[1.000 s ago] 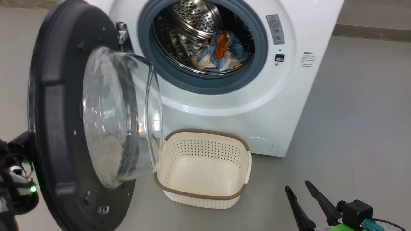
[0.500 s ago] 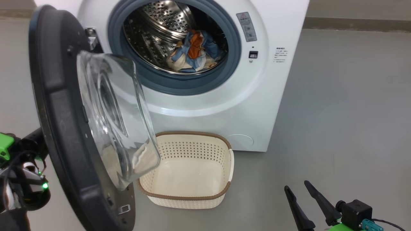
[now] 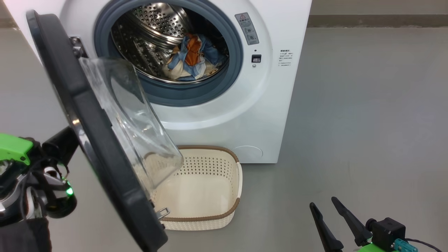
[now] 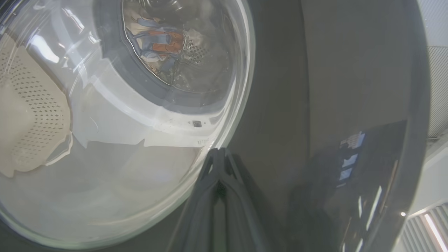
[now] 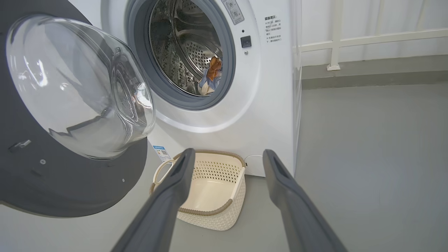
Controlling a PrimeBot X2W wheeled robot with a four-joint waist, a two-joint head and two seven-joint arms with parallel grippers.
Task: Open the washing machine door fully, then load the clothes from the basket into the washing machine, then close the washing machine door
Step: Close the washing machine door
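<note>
Your left end effector (image 4: 219,154), pinched closed, sat against the washing machine door (image 3: 101,157), likely to push it closed. Your right end effector (image 3: 322,202) idled wide.

The door (image 3: 94,140) stands open at an angle, black rim edge-on, its glass bowl (image 3: 133,129) bulging toward the washer (image 3: 245,105). Blue and orange clothes (image 3: 190,56) lie in the steel drum (image 3: 147,38). The basket (image 3: 210,217) sits on the grey floor (image 3: 350,122) against the washer's foot, partly behind the glass. The left arm (image 3: 35,175) is behind the door. The right gripper (image 3: 322,202) is low right, fingers apart.
</note>
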